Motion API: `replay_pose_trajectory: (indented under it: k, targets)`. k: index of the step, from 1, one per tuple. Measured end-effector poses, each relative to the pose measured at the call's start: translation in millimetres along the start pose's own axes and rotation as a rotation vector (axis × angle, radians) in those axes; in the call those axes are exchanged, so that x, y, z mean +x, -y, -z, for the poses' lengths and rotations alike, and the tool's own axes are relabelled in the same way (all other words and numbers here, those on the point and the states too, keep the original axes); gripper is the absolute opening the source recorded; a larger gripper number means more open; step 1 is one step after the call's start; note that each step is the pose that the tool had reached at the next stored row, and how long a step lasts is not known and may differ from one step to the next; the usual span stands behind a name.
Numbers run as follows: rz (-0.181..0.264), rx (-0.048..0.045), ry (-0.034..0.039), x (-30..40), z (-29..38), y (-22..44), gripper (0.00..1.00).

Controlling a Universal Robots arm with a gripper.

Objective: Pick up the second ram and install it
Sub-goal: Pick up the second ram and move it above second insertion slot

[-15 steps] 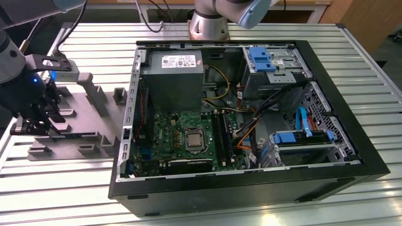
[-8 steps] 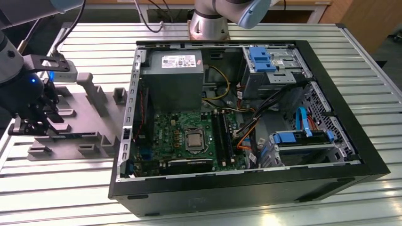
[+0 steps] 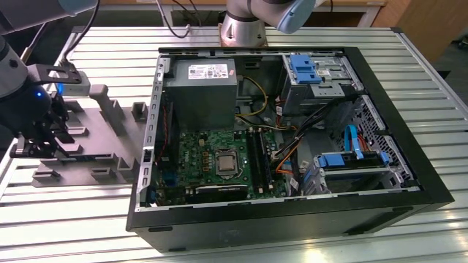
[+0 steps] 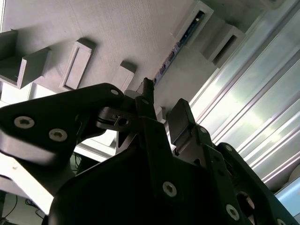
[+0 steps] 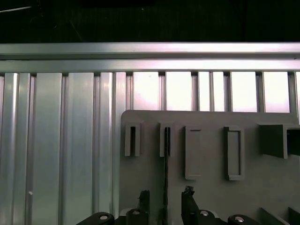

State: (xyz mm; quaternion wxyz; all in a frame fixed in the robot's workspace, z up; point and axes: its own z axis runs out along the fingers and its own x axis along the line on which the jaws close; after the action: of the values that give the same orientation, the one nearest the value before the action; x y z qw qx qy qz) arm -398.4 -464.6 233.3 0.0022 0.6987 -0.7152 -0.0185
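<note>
Open slatted surface is recorded in the lower left of the exterior view, free for approach. Toward the left edge, the grey fixture block is set with upright posts, and passage between them is narrow. The hand is positioned over the block's left part. In the first wrist view its fingers are held apart, with the thin second ram standing edge-on between them and a small gap on each side. At centre, the open computer case is walled all round and is open upward. Room over the memory slots is bounded by the power supply and crowded by loose cables.
</note>
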Motion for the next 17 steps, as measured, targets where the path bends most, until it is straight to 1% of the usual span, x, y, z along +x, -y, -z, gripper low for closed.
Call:
replay_pose_trajectory:
  k: [2,17]
  targets:
    - [0.0,-0.0002,-0.0002,0.0,-2.7,-0.2,0.4]
    - [0.006,0.0004,-0.0003,0.5,-29.5,-0.9,0.4]
